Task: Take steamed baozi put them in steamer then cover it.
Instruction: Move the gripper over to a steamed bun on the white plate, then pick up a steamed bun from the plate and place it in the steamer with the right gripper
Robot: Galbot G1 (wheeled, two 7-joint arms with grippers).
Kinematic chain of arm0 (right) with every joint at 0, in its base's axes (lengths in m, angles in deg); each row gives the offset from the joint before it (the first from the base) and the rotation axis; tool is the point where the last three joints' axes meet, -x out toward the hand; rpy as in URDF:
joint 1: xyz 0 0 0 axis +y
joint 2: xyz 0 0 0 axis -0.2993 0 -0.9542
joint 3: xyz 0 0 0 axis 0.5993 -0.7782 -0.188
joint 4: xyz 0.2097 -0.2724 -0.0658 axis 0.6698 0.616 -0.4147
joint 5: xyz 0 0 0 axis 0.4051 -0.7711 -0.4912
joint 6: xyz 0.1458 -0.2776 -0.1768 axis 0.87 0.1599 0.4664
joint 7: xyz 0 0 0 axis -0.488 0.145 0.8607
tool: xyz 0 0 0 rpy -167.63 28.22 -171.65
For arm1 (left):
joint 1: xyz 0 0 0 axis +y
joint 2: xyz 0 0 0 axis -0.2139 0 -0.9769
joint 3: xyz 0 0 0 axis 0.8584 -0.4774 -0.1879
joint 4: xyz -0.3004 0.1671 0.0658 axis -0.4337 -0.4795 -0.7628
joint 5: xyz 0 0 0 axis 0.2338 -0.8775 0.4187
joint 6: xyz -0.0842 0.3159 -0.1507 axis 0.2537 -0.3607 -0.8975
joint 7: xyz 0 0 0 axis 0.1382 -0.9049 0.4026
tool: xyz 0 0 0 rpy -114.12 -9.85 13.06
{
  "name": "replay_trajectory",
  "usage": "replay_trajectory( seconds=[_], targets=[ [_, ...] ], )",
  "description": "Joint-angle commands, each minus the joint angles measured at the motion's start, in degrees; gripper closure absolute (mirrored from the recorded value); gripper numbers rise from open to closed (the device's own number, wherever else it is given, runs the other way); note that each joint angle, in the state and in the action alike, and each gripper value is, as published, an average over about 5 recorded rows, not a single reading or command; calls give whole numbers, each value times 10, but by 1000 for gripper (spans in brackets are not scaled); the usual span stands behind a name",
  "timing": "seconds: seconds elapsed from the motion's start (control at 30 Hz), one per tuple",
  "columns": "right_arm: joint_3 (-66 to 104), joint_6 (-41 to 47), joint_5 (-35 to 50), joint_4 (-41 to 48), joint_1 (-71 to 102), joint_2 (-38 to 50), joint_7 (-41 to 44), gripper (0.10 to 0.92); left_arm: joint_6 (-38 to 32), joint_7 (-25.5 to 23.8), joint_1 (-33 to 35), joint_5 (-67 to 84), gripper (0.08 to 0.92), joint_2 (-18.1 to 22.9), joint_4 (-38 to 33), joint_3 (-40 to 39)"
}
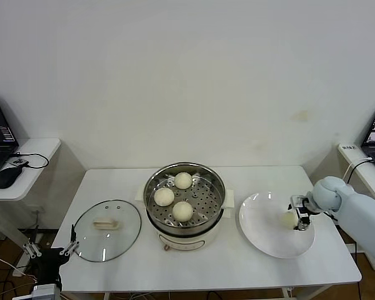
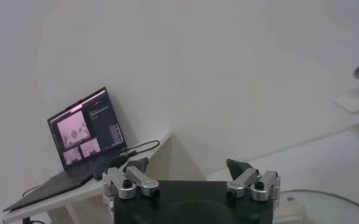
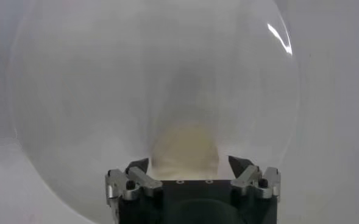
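Head view — three baozi [image 1: 174, 198] in steamer [image 1: 215, 194]; right end effector [image 1: 297, 216] straddles fourth, grip unclear.

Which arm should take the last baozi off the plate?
Right. The right gripper is already at the baozi on the plate, fingers on either side. The left gripper is parked past the glass lid.

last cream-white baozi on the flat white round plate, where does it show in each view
Head view: cream-white baozi at the flat white round plate's right side, at the right gripper.
Left wrist view: not in it.
Right wrist view: between the gripper's fingers.
Shared landmark: the plate.
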Motion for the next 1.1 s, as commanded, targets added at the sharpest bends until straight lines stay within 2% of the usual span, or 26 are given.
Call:
replay_trajectory(
  seconds=[0.03, 0.3, 0.47, 0.6, 0.8, 1.1],
  targets=[
    [3, 4, 5, 4, -4, -6, 15, 361, 0, 1, 0, 0, 177, 0, -1, 0],
    [-56, 36, 66, -66, -97, 56, 55, 409, 0, 1, 1, 1, 177, -1, -6, 2],
    [-102, 68, 145, -130, -192, 103, 66, 412, -1, 2, -2, 5, 177, -2, -3, 2],
    [-162, 93, 207, -183, -300, 107, 63, 407, -1, 2, -5, 6, 177, -4, 2, -3],
    [-271, 149, 291, -212, -462, 39, 29, 399, 0, 0, -13, 4, 177, -4, 5, -12],
    [-336, 208, 382, -197, -519, -119, -15, 389, 0, 0, -18, 4, 177, 1, 7, -11]
  ],
)
